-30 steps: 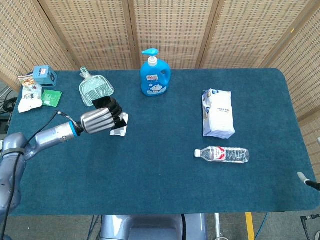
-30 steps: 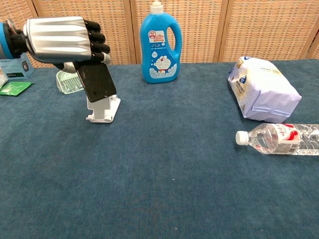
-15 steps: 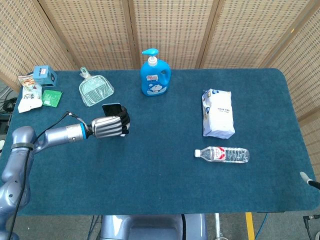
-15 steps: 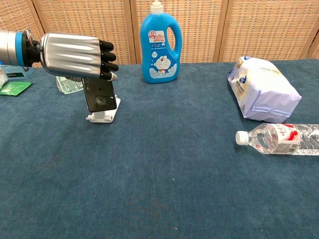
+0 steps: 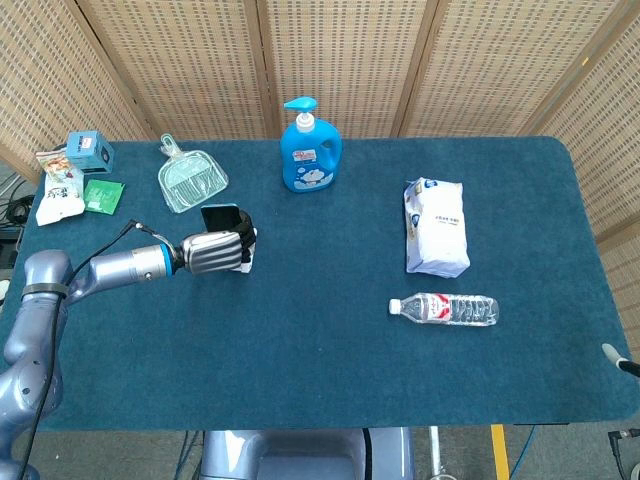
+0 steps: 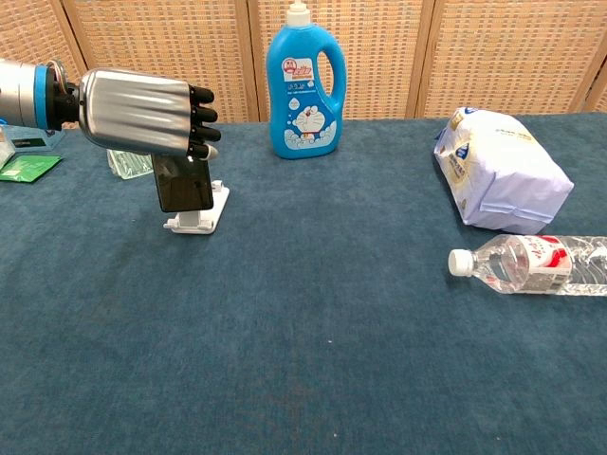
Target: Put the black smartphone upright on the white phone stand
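My left hand (image 6: pixel 142 112) grips the black smartphone (image 6: pixel 185 183) by its upper part, fingers curled over the top edge. The phone stands nearly upright, and its lower edge is just above the ledge of the white phone stand (image 6: pixel 201 218) on the blue tablecloth. From the head view, the left hand (image 5: pixel 215 252) covers most of the stand, and the phone (image 5: pixel 220 216) shows just behind the fingers. Of the right hand, only a small grey tip (image 5: pixel 608 352) shows at the right edge beside the table. Its other fingers are hidden.
A clear dustpan (image 5: pixel 190 182) lies just behind the stand. A blue detergent bottle (image 5: pixel 311 148) stands at the back centre. A white packet (image 5: pixel 436 226) and a lying water bottle (image 5: pixel 445 309) are on the right. Small boxes and packets (image 5: pixel 70 180) sit at the far left corner.
The left hand lowered the phone from a tilted hold above the stand to nearly upright with its bottom edge just above the stand's ledge. In the last half second it shifted only slightly.
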Motion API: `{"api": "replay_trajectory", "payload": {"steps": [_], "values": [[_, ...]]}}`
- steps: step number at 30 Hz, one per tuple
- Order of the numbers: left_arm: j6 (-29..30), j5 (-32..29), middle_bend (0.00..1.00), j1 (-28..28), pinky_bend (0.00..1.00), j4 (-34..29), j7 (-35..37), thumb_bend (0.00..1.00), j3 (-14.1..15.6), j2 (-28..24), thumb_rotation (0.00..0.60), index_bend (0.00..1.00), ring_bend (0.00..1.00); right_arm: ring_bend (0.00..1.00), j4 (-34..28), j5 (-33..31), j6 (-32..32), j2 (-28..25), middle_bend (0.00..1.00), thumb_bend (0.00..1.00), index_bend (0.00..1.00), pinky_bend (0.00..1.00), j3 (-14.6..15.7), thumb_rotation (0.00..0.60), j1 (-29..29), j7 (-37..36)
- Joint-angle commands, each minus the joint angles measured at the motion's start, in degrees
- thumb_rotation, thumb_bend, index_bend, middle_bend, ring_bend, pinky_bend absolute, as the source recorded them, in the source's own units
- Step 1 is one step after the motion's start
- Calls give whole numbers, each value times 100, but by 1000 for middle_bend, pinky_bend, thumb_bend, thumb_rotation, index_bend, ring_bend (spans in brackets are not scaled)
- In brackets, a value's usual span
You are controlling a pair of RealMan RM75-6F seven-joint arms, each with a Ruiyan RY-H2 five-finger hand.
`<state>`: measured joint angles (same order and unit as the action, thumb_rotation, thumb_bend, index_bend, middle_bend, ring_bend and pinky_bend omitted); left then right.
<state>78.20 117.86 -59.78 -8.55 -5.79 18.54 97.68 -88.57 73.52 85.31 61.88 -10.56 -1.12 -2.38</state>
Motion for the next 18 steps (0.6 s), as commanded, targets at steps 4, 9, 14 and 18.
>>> {"api": "replay_trajectory", "payload": {"steps": [4,9,14,18], "values": [[-25,-50,574,28,356,26,-51,30,45,52,600,548,496,0,-11,9,15,-10,0,0,0,0,3,600,13,-18],[-92,-60,574,49,356,61,-79,31,118,84,600,547,496,0,6,-3,-31,2,0,0,0,0,11,600,-5,-2],[-134,-85,574,68,356,73,-96,32,177,151,600,547,495,0,-1,-9,-35,-7,0,0,0,0,11,600,-1,-14],[-151,-113,574,68,356,79,-96,32,213,181,600,548,496,0,3,-12,-34,-9,0,0,0,0,10,600,3,-27]]}}
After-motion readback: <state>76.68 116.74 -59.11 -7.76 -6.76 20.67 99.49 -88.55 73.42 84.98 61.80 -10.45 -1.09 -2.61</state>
